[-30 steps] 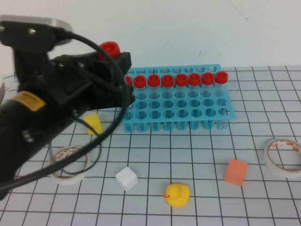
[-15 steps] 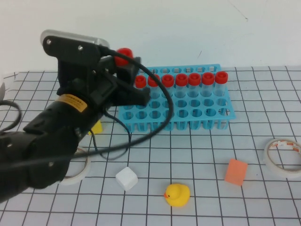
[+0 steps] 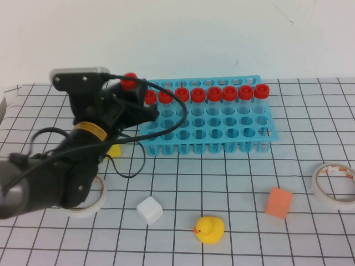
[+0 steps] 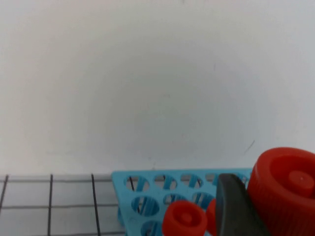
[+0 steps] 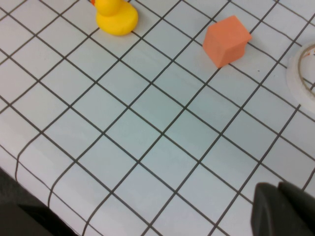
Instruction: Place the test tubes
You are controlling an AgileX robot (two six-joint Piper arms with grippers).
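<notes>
A blue test tube rack (image 3: 222, 133) stands at the back of the gridded table, with several red-capped tubes (image 3: 229, 93) in its rear row. My left gripper (image 3: 135, 100) hovers at the rack's left end, shut on a red-capped test tube (image 3: 129, 81) held upright above the rear left corner. In the left wrist view the held tube's cap (image 4: 285, 189) sits against a dark finger (image 4: 235, 209), with the rack (image 4: 147, 184) and racked caps (image 4: 184, 219) below. My right gripper (image 5: 279, 196) is open and empty, low over bare table.
On the table in front of the rack lie a yellow duck (image 3: 209, 229), an orange cube (image 3: 278, 201), a white cube (image 3: 149, 210), a small yellow piece (image 3: 113, 148), and tape rolls at the left (image 3: 83, 199) and right (image 3: 334, 184).
My left arm has swung away from the camera and come down toward the rack's left end, carrying the red-capped tube lower. The right gripper has not moved.
</notes>
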